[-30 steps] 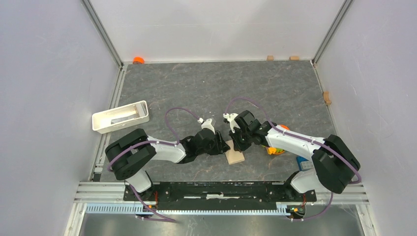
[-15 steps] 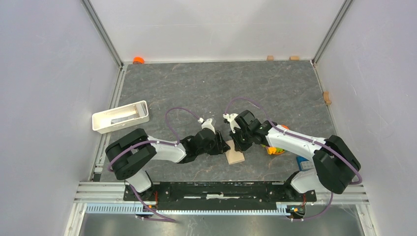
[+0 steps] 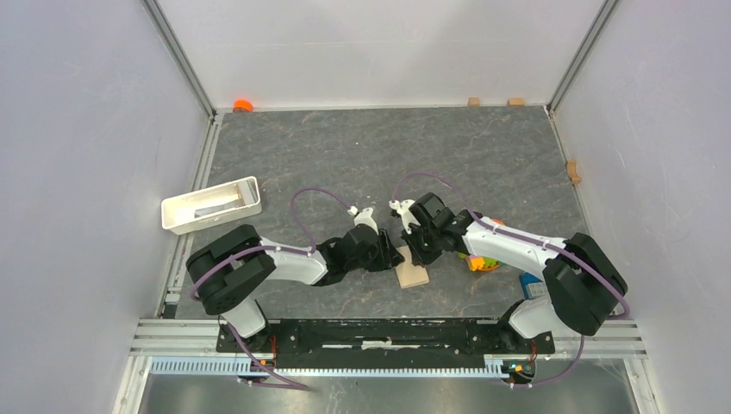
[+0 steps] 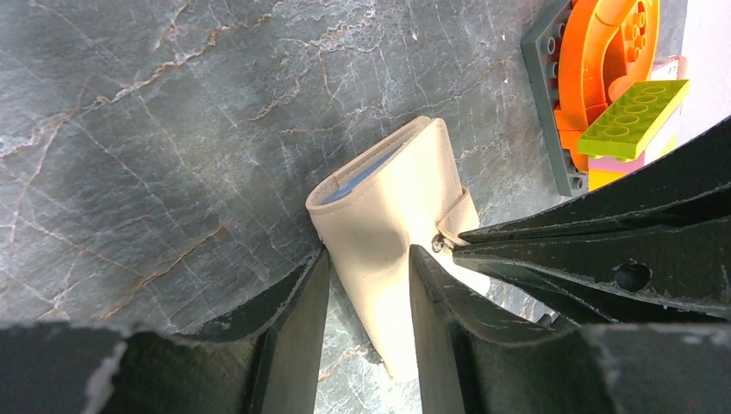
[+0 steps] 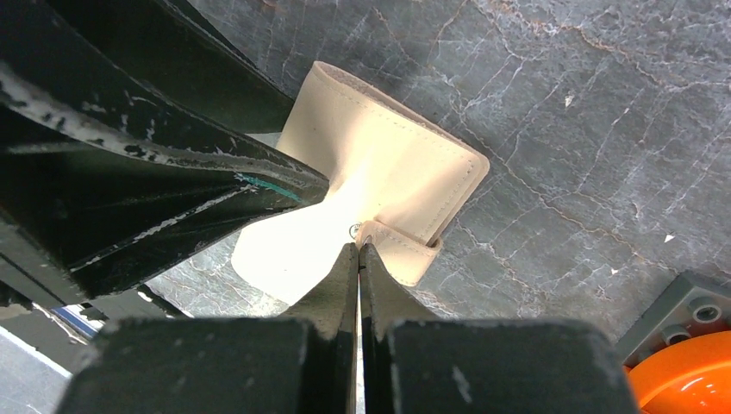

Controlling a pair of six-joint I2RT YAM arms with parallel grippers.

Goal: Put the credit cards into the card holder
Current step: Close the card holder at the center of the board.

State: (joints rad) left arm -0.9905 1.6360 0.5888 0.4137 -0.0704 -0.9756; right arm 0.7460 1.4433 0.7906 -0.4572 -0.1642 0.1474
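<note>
The beige card holder (image 3: 412, 274) lies folded on the dark table between both arms. In the left wrist view my left gripper (image 4: 369, 259) straddles the card holder (image 4: 388, 207) and squeezes its near part, which is dented between the fingers. A blue-grey pocket edge shows at its open end. My right gripper (image 5: 359, 246) is pinched shut with its tips at the end of the snap tab (image 5: 398, 250). It reaches in from the right in the left wrist view. A blue card (image 3: 527, 284) lies by the right arm's base, partly hidden. The other cards are not clearly seen.
Orange and green toy bricks (image 3: 483, 261) on a grey plate sit just right of the grippers, also in the left wrist view (image 4: 603, 78). A white tray (image 3: 211, 205) stands at the left. An orange cap (image 3: 243, 105) lies at the back left corner.
My right gripper has edged slightly to the left at the card holder. The left arm and the card holder have stayed put.
</note>
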